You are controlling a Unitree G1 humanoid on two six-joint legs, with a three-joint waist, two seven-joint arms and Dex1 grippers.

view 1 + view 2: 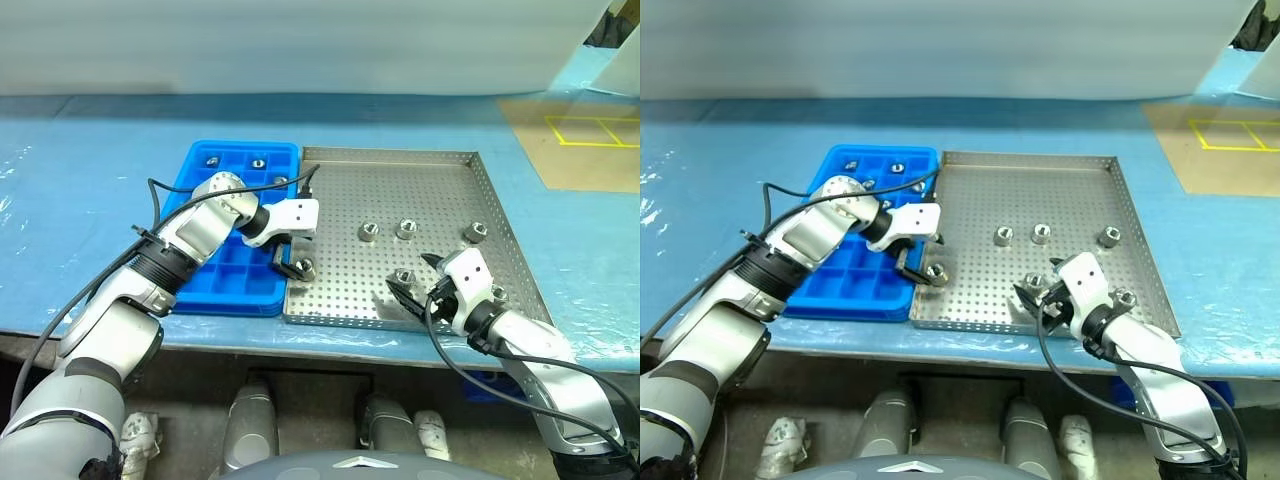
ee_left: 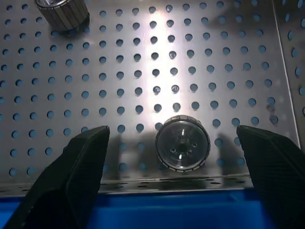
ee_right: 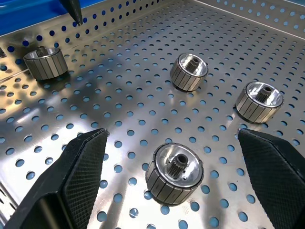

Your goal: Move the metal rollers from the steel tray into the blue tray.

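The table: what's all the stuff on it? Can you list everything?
steel tray: one, silver with little holes, middle of the table
blue tray: one, bright blue with square pockets, touching the steel tray's left side
metal rollers: six, shiny silver, spread over the steel tray; at least two more sit in the blue tray's far pockets, and the arm may hide others
table cover: one, light blue, under both trays
brown board: one, with yellow lines, far right
left gripper: black fingers open, one roller between them, by the steel tray's left rim
right gripper: black fingers open, one roller between them, near the front rim
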